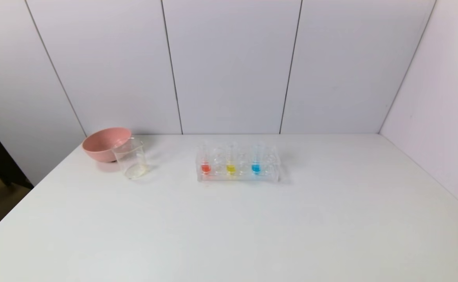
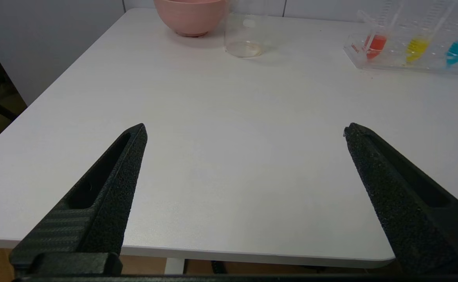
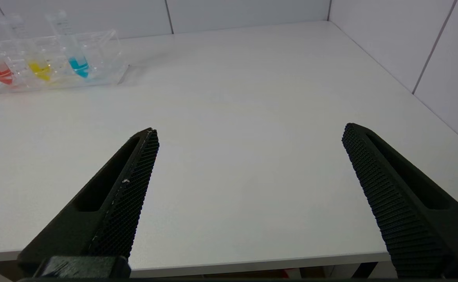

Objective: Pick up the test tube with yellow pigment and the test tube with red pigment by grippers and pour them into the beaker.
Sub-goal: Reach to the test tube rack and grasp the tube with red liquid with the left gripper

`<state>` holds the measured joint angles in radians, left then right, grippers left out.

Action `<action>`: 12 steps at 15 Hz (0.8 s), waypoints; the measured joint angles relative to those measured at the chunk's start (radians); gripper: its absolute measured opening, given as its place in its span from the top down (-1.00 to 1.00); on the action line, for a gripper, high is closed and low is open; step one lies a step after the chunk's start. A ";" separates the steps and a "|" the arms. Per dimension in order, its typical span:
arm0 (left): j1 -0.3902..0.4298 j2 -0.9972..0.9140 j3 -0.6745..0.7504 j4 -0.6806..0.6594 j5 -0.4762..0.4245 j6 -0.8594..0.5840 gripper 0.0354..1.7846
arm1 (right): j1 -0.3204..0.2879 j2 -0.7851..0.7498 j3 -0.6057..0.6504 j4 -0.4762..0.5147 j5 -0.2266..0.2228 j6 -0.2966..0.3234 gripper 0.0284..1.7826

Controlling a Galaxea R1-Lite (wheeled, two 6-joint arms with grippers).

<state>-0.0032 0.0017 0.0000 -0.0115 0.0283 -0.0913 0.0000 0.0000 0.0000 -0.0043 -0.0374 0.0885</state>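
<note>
The test tube with red pigment and the test tube with yellow pigment stand upright in a clear rack at the middle back of the white table. Both also show in the left wrist view, red and yellow, and in the right wrist view, red and yellow. The clear beaker stands to the left of the rack, also in the left wrist view. My left gripper and right gripper are open and empty above the table's near edge, out of the head view.
A blue-liquid tube stands in the same rack, right of the yellow one. A pink bowl sits just behind the beaker. White walls close the back and right. The table's left edge drops off to the floor.
</note>
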 joint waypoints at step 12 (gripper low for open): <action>0.000 0.000 0.000 0.000 0.000 0.000 -0.98 | 0.000 0.000 0.000 0.000 0.000 0.000 -0.92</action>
<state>-0.0032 0.0017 0.0000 -0.0119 0.0283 -0.0909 0.0000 0.0000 0.0000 -0.0043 -0.0370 0.0885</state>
